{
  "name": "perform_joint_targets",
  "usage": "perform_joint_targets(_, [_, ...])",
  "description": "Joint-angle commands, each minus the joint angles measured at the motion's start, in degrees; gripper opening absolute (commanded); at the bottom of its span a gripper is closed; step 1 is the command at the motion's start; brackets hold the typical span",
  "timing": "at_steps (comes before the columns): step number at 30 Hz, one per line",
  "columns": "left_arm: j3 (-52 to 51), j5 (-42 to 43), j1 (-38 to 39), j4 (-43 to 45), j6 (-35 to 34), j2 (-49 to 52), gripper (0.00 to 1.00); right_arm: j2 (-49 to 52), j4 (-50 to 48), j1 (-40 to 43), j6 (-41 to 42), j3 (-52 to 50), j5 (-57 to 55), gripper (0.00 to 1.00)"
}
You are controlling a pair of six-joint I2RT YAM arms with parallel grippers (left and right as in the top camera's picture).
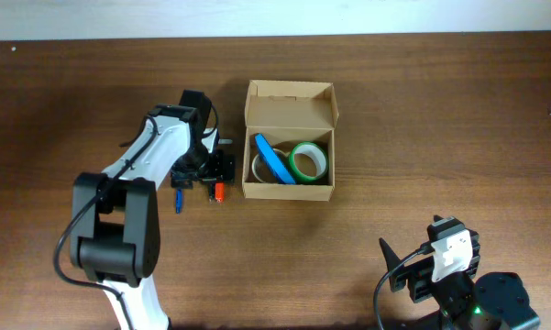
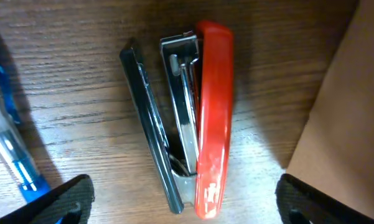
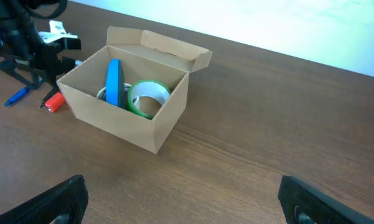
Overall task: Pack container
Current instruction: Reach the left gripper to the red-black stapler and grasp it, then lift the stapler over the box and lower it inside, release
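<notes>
Hovering Over a Stapler Beside the Half-Packed Box

The container (image 1: 287, 192), a small corrugated cardboard box, sits near the middle of the table with its hinged flap standing up at the far side. Inside it are a green tape roll (image 1: 309, 160), a blue case (image 1: 273, 158) set on edge, and a pale ring partly hidden under the case. Just beside the container's left wall lies a red stapler (image 1: 217, 191), and the left gripper (image 1: 215, 170) hangs over it with its fingers spread wide and nothing between them. A blue pen (image 1: 178, 200) lies a little farther from the container on the same side. Well apart from it, at the near right edge of the table, the right gripper (image 1: 394, 266) waits spread and empty.

The container looks light. Its walls should be stiff enough to push against but would likely buckle under a hard pinch, so the flap's free edge or a wall's top rim seems the safest hold.

Only the left wrist view shows the stapler on its side with its dark base splayed from the chrome magazine; from overhead it is a red speck. Only the right wrist view shows how tall the container's walls are
</notes>
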State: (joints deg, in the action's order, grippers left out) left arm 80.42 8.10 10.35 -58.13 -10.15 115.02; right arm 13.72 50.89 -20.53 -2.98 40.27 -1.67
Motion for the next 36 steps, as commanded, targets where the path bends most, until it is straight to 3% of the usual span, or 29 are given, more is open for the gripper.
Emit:
perform_joint_targets(1, [0.96, -0.46, 0.11, -0.22, -0.74, 2.16, 0.92, -0.28, -0.20, 0.37, 0.48, -0.15, -0.70, 0.99])
perform_joint_targets(4, [0.96, -0.61, 0.11, -0.02, -0.96, 2.99, 0.89, -0.28, -0.20, 0.37, 0.48, -0.15, -0.70, 0.99])
perform_joint_targets(5, [0.96, -0.61, 0.11, 0.02, -0.96, 3.13, 0.80, -0.28, -0.17, 0.37, 0.48, -0.15, -0.70, 0.99])
perform_joint_targets(11, [0.96, -1.20, 0.11, 0.44, -1.51, 3.32, 0.54, -0.28, -0.20, 0.37, 0.48, -0.15, -0.70, 0.99])
perform_joint_targets(14, [0.96, -2.12, 0.11, 0.46, -2.73, 3.32, 0.48, -0.28, -0.20, 0.37, 0.48, -0.15, -0.70, 0.99])
perform_joint_targets(17, [0.96, -2.16, 0.09, 0.46, -3.72, 3.32, 0.31, -0.28, -0.20, 0.37, 0.48, -0.15, -0.70, 0.99])
perform_joint_targets(20, [1.05, -2.12, 0.09, 0.90, -4.87, 3.30, 0.23, -0.28, -0.17, 0.37, 0.48, -0.15, -0.70, 0.99])
perform_joint_targets(28, [4.11, -1.92, 0.11, 1.29, -7.21, 1.86, 0.14, -0.28, -0.17, 0.37, 0.48, -0.15, -0.70, 0.99])
perform_joint_targets(36, [9.84, -1.95, 2.12, 2.54, -13.33, -8.26, 0.14, -0.28, -0.20, 0.37, 0.48, -0.15, -0.70, 0.99])
